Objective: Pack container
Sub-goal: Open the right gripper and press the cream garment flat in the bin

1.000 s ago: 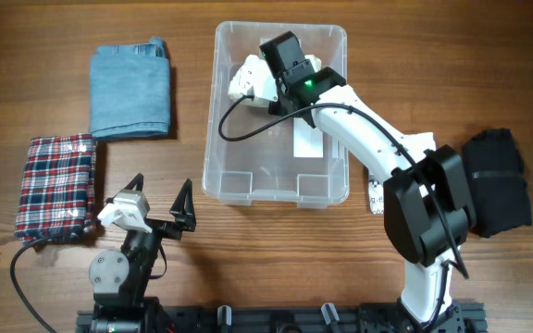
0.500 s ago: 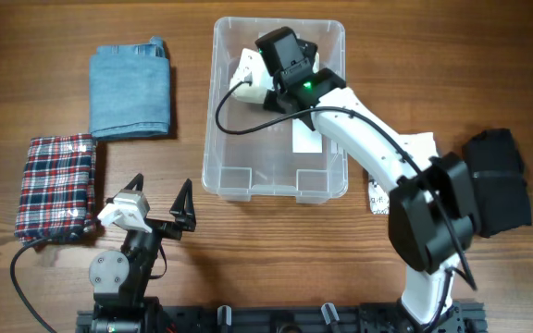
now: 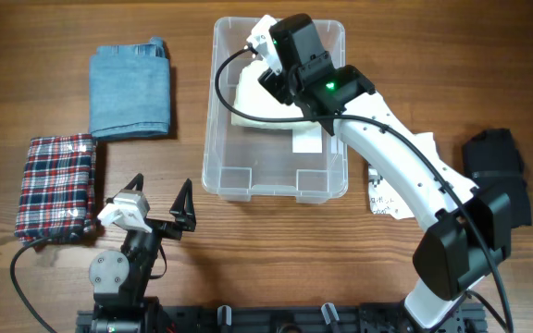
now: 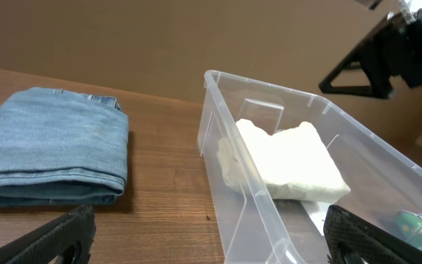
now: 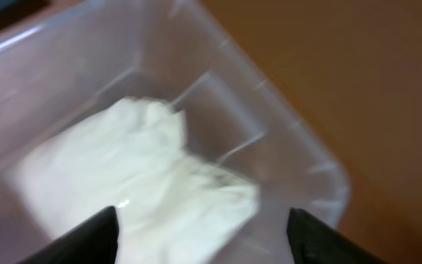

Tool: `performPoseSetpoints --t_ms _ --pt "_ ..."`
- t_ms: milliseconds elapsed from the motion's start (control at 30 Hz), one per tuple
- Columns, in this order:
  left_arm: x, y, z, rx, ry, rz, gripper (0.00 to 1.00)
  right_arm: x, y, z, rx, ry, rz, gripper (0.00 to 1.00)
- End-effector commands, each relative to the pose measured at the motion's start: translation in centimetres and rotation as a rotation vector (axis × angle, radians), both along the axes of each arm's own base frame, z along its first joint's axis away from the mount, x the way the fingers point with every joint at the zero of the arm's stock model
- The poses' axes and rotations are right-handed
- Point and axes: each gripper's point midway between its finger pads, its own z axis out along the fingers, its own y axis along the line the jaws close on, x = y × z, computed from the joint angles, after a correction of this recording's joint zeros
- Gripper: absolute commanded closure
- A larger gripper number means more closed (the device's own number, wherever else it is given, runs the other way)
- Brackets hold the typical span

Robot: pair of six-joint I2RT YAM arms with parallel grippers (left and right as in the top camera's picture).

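Observation:
The container (image 3: 331, 190) is a clear plastic bin standing mid-table; its near wall shows in the left wrist view (image 4: 229, 183). A bunched-up white cloth (image 3: 253, 100) lies on its floor at the far left, also seen as the white cloth (image 4: 288, 165) and, blurred, as the white cloth (image 5: 138, 176). My right gripper (image 3: 280, 67) hangs above the bin's far end, open, with nothing between its fingers (image 5: 97, 235). My left gripper (image 3: 160, 211) rests near the table's front edge, open and empty, facing the bin's left wall.
Folded denim (image 3: 130, 92) lies left of the bin, and a plaid cloth (image 3: 56, 190) lies nearer the front left. A black cloth (image 3: 498, 180) sits at the right. A folded white cloth (image 3: 382, 194) lies by the bin's right front corner.
My right gripper has moved up from the white cloth toward the bin's far end. The cloth now lies bunched up on the bin's floor. The left arm has not moved.

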Motion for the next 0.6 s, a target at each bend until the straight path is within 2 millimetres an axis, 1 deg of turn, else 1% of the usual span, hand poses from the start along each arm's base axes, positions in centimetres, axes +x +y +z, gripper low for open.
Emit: performPoseSetpoints --t_ms 0,33,133,233,267,333,400,567 --pt "0.1 0.2 -0.4 0.015 0.005 0.006 0.0 -2.3 2.1 -0.4 0.245 0.171 -0.075 0.59" --pt "0.1 0.2 -0.3 0.016 0.004 0.006 0.0 -3.0 2.0 -0.9 0.27 0.223 -0.11 0.68" --pt "0.1 0.2 -0.3 0.015 0.004 0.006 0.0 -4.5 1.4 -2.6 0.286 0.328 -0.193 0.83" --pt "0.1 0.2 -0.3 0.015 0.004 0.006 0.0 -5.9 0.9 -4.4 0.293 0.426 -0.269 0.93" --pt "0.1 0.2 -0.4 0.015 0.005 0.006 0.0 -6.3 1.0 -4.8 0.296 0.448 -0.271 0.96" --pt "0.1 0.2 -0.3 0.015 0.004 0.006 0.0 -7.1 1.4 -5.7 0.311 0.503 -0.274 0.96" --pt "0.1 0.2 -0.3 0.016 0.004 0.006 0.0 -7.7 1.3 -6.9 0.311 0.542 -0.296 0.96" --pt "0.1 0.2 -0.3 0.015 0.004 0.006 0.0 -8.3 0.9 -10.6 0.276 0.609 -0.349 0.96"
